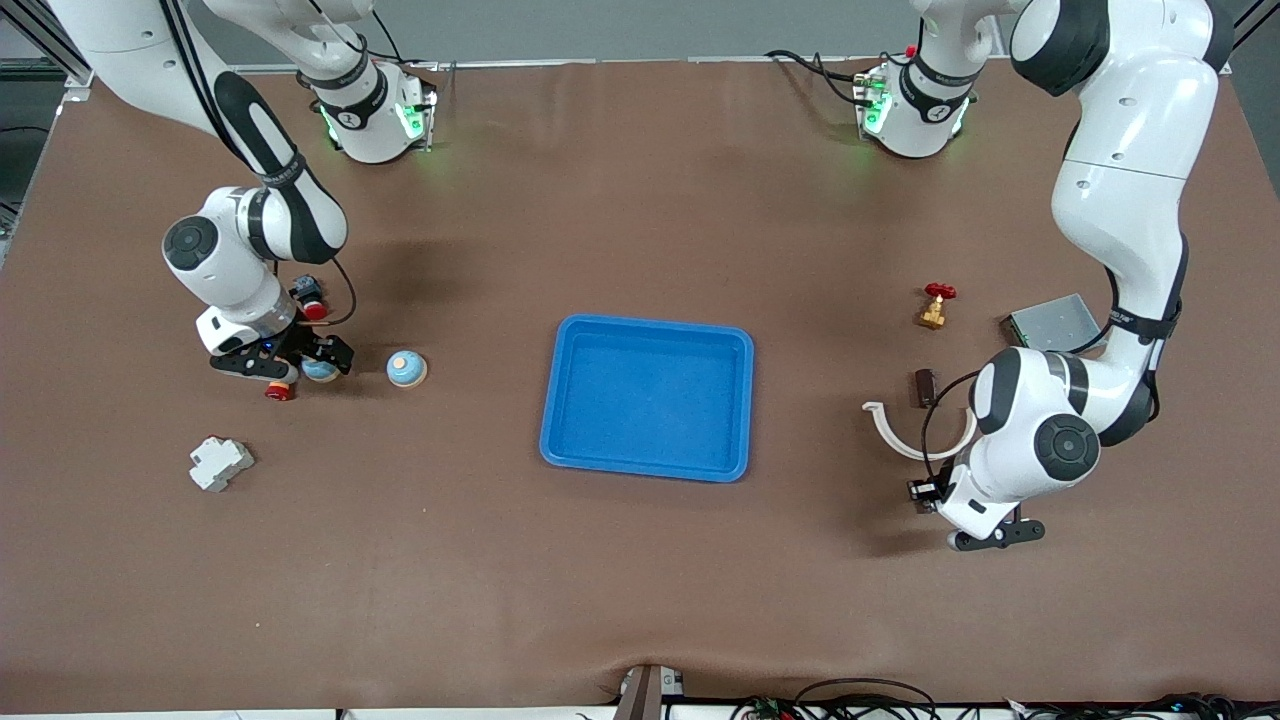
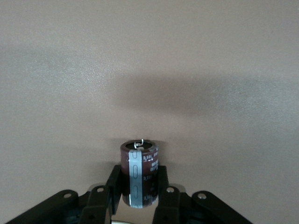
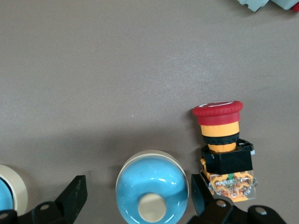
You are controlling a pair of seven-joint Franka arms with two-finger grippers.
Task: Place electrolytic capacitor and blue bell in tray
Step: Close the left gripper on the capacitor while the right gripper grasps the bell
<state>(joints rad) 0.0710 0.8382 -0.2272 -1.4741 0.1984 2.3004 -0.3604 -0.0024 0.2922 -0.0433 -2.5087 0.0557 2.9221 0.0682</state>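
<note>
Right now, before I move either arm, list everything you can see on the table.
tray: 1, bright blue, mid-table
blue bell: 2, blue and cream, right arm's end; one between right pincer's fingers
emergency button: 1, red cap, beside that bell
red-capped part: 1, partly hidden under right arm
block: 1, whitish, nearer the camera than the bells
electrolytic capacitor: 1, brown, in left pincer
valve: 1, brass, red handle
metal box: 1, grey
curved piece: 1, white
small dark part: 1
right pincer: open
left pincer: shut
</note>
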